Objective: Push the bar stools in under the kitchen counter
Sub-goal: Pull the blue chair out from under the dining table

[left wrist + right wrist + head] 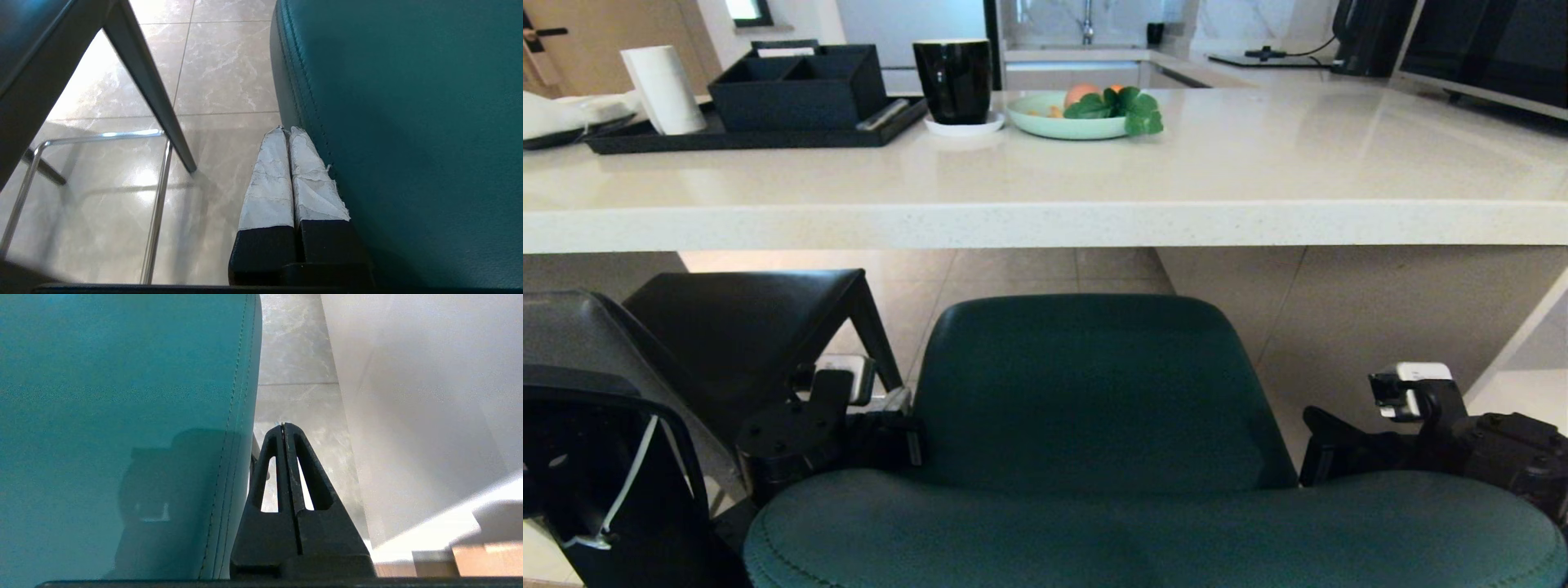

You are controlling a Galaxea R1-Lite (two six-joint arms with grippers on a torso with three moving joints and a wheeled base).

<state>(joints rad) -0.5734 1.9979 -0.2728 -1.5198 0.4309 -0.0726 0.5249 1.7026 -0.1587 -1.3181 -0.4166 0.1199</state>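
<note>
The teal bar stool [1086,384] fills the lower middle of the head view, just short of the kitchen counter [1045,224]. My left gripper [898,437] is shut, and its white-taped fingertips [304,163] lie along the stool's [408,122] left side. On the stool's right side my right gripper [1319,457] is also shut and empty, its black fingers [310,473] close beside the stitched edge [233,416]. The grey bar stool [743,327] stands to the left, partly under the counter.
The grey stool's dark leg [151,94] and chrome footrest [159,196] stand close to my left gripper. A white end panel [429,396] rises on the right. On the counter are a black tray [752,135], a black cup [953,77] and a green plate [1062,118].
</note>
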